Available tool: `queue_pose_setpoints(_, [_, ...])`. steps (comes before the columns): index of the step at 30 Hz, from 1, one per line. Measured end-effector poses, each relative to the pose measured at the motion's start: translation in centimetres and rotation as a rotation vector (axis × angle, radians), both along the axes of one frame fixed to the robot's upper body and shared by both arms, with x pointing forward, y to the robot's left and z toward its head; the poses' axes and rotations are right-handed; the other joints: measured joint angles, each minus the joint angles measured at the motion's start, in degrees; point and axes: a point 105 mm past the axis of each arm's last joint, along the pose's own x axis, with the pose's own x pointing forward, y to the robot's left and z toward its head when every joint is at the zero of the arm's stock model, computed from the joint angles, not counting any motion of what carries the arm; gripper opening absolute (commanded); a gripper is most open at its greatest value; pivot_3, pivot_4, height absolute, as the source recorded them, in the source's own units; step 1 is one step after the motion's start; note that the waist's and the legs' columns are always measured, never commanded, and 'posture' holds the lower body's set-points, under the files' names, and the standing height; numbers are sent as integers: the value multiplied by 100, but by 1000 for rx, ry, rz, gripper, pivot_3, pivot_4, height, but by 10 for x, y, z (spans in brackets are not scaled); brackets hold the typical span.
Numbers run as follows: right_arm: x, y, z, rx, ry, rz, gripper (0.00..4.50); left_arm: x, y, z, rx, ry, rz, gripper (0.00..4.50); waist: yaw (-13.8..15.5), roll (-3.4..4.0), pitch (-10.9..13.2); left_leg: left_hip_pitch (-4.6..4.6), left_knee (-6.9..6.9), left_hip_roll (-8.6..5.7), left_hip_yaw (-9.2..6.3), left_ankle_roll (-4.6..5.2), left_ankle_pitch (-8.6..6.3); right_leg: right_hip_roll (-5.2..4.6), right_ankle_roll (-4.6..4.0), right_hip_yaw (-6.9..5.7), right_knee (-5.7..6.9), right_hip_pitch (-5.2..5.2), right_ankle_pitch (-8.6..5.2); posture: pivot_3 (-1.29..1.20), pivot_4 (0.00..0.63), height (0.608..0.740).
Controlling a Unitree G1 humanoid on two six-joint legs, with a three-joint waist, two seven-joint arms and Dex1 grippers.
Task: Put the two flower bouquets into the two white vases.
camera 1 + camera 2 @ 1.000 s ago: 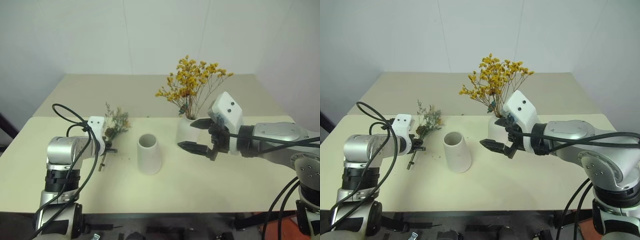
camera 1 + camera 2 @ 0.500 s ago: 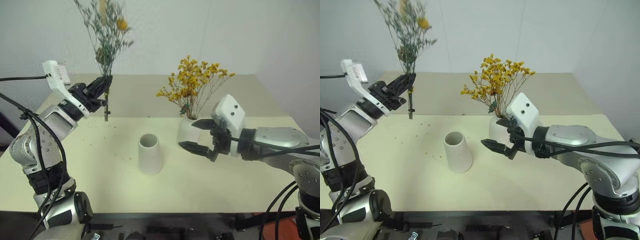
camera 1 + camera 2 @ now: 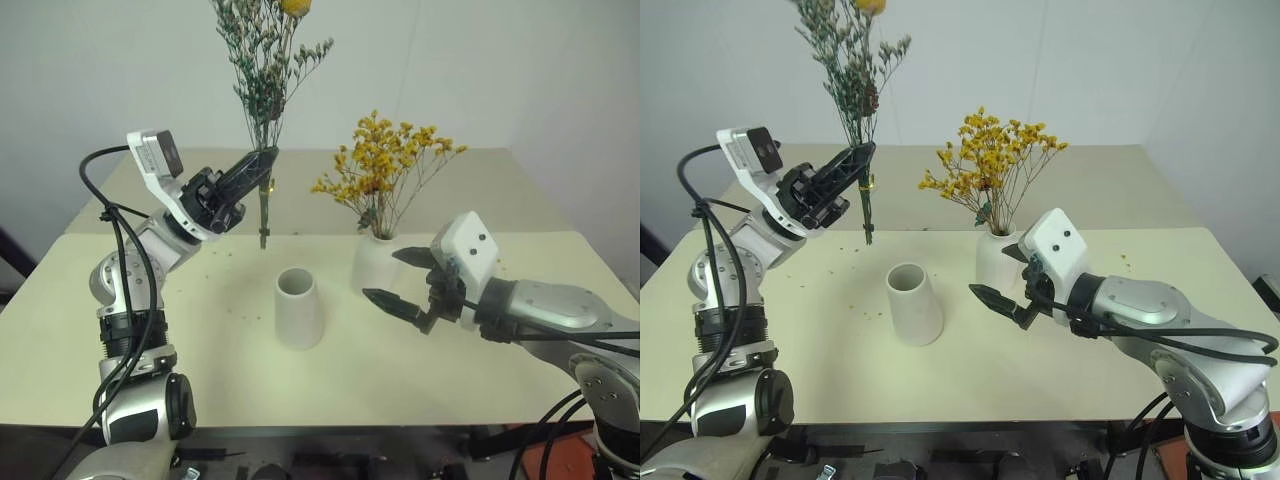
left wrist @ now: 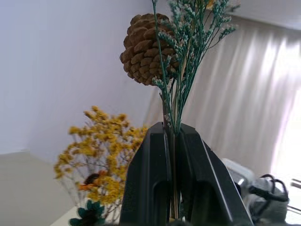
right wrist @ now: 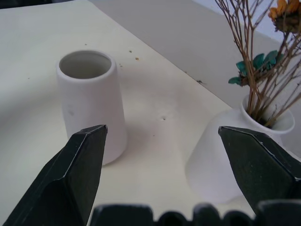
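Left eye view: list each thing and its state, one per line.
Sprig: upright, held in the air.
Yellow bouquet: standing in the round vase.
Round vase: upright, filled.
Cone vase: upright, empty.
Left gripper: shut on the sprig's stems.
Right gripper: open, empty.

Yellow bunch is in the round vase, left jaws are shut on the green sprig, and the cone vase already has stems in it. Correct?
Not quite: the cone vase is empty, as the right wrist view shows. The rest holds: yellow bunch in the round vase, left gripper shut on the green sprig.
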Motion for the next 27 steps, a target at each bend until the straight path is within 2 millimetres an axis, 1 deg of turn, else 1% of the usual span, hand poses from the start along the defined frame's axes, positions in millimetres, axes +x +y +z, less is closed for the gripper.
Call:
queue_pose_setpoints(6, [-6, 3, -1, -4, -21, 7, 4500, 0, -8, -4, -15, -34, -106, 385, -1, 0, 0, 1, 0, 0, -1, 0, 0, 0, 0, 0, 0, 2, 0, 0, 150, 740])
queue_pose_setpoints(10, [-7, 4, 1, -3, -32, 7, 4500, -4, -13, -7, -35, -101, -144, 385, 8, 0, 0, 1, 1, 0, -1, 0, 0, -1, 0, 0, -1, 3, 0, 0, 150, 740])
queue_pose_setpoints(15, [-7, 4, 2, -3, -38, 4, 4500, -8, -24, -30, -55, -105, -193, 385, 6, 0, 0, 1, 1, 0, -1, 0, 0, 0, 0, 1, 0, 3, 0, 0, 150, 740])
queue_pose_setpoints(17, [-7, 4, 2, -3, -38, 2, 4500, -9, -26, -37, -40, -113, -196, 385, 4, 0, 0, 2, 1, 0, -1, 1, 0, 0, 0, 1, 0, 3, 0, 0, 150, 740])
queue_pose_setpoints(20, [-8, 4, 2, -2, -40, 1, 4500, -10, -28, -47, -35, -140, -183, 385, 13, 0, 0, 1, 2, 0, -1, 1, 0, 0, 0, 1, -1, 4, 0, 0, 150, 740])
queue_pose_setpoints(23, [-10, 3, 4, 0, -50, 0, 4500, -7, -27, -60, -11, -129, -168, 385, 21, 0, 0, 1, 2, 0, -1, 1, 0, 0, 0, 0, -1, 4, 0, 0, 150, 740])
queue_pose_setpoints(27, [-11, 3, 5, -3, -58, -1, 4500, -3, -25, -68, -13, -121, -154, 385, 20, 0, 0, 2, 2, 0, -2, 1, 0, 0, 0, 0, -1, 4, 0, 0, 150, 740])
